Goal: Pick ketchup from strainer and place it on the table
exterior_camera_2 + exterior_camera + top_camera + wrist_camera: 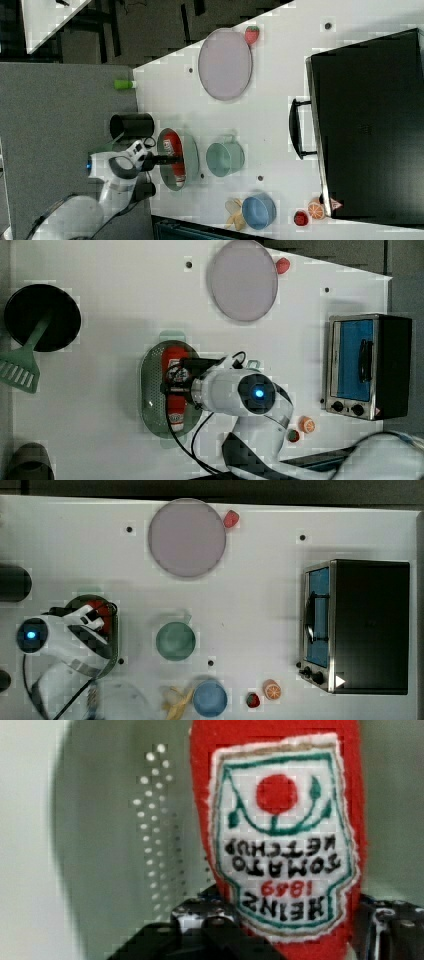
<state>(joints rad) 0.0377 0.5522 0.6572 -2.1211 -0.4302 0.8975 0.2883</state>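
The ketchup (277, 820), a red bottle with a white label, lies lengthwise in the pale green strainer (150, 390). My gripper (295, 925) reaches down into the strainer, and its dark fingers (200, 920) press both sides of the bottle's body. In the left view the gripper (176, 387) covers the bottle's middle, with the ketchup (175, 360) showing at both ends. The top view has the ketchup (102, 609) and strainer (116, 630) at the top view's left, on the white table (250, 580), partly under my arm. In the right view the ketchup (172, 145) still rests inside the strainer (192, 155).
A teal cup (175, 640) stands just beside the strainer. Farther off are a lilac plate (186, 536), a blue bowl (210, 698), a banana (177, 702), two strawberries (231, 518) (253, 700), an orange slice (272, 689) and a toaster oven (360, 625). A black pot (42, 317) holds a green spatula (20, 365).
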